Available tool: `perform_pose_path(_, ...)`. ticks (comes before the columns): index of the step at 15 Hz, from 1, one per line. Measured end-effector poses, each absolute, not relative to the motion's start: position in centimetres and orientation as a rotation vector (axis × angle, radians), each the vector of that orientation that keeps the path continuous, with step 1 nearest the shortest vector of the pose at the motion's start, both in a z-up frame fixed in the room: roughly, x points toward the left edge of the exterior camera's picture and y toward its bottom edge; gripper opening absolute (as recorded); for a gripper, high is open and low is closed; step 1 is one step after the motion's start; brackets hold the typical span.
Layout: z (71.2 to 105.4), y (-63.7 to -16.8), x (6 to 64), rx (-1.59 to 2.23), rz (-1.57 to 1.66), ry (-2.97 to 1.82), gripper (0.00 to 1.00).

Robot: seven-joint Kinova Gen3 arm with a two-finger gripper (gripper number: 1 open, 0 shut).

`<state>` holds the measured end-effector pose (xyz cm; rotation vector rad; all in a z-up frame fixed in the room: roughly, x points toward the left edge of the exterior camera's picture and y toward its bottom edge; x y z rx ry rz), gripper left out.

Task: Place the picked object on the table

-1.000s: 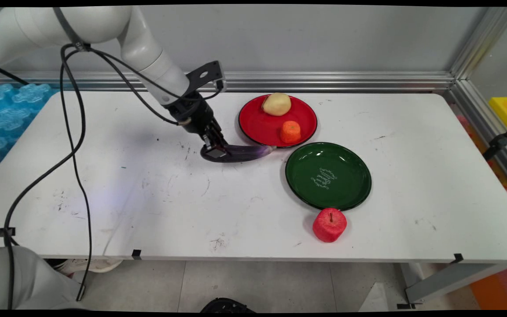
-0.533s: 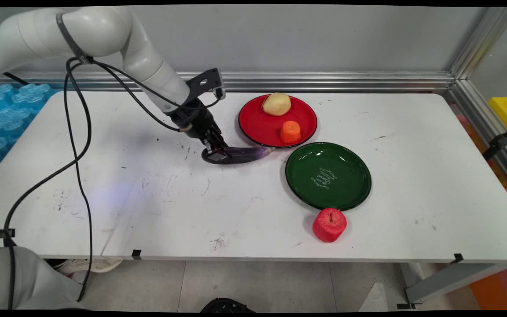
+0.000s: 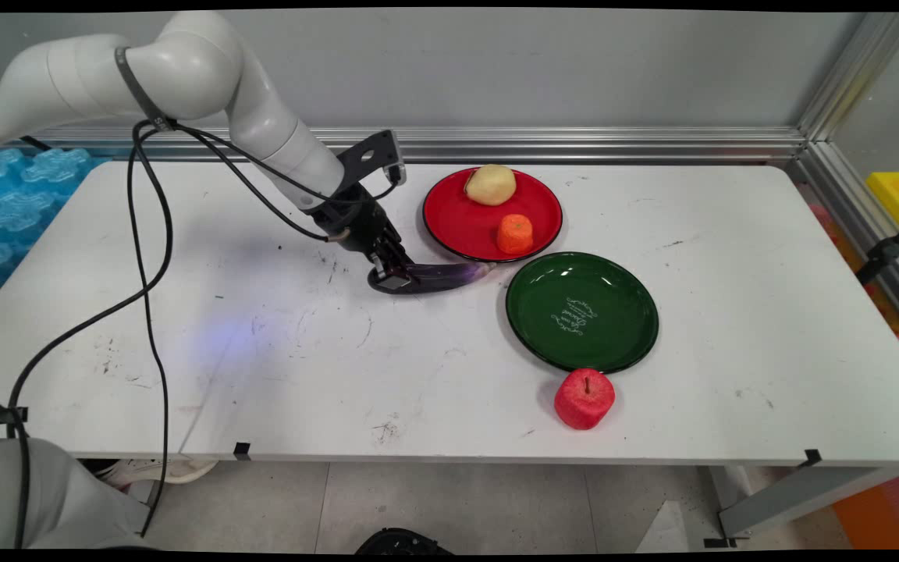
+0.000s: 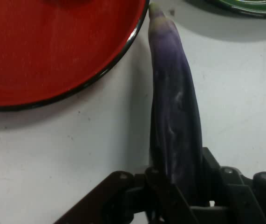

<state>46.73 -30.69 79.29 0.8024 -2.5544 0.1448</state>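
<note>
Your gripper (image 3: pixel 389 275) is closed narrow on the thick end of the eggplant (image 3: pixel 438 275), which is held a little above the table (image 3: pixel 262 375); in the hand view its fingers (image 4: pixel 163 184) bracket the purple body on both sides with no gap showing. Take the red plate (image 3: pixel 449 226) as your landmark: the eggplant is just off its near rim, and the pale tip (image 4: pixel 155 10) sits right against the black edge, touching it or nearly so. On the plate are a potato (image 3: pixel 490 185) at the far side and an orange piece (image 3: pixel 514 233) near the front. The green plate (image 3: pixel 582 311) lies just beyond the tip, nearer the camera, and the apple (image 3: pixel 584 399) sits at that plate's near edge. The hold is at one end only, so I'd judge the long body could droop or pivot in the grip. The tip could also catch the red plate's rim and shove the plate or twist the eggplant loose.
</note>
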Motion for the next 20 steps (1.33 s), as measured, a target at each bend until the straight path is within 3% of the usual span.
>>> perform_pose_path(13,77.5,-31.4,46.4,0.783,0.164,-2.528,0.0)
perform_pose_path(14,77.4,-31.5,46.5,0.782,0.166,-2.528,1.0)
perform_pose_path(20,77.2,-31.8,46.5,0.783,0.175,-2.528,1.0)
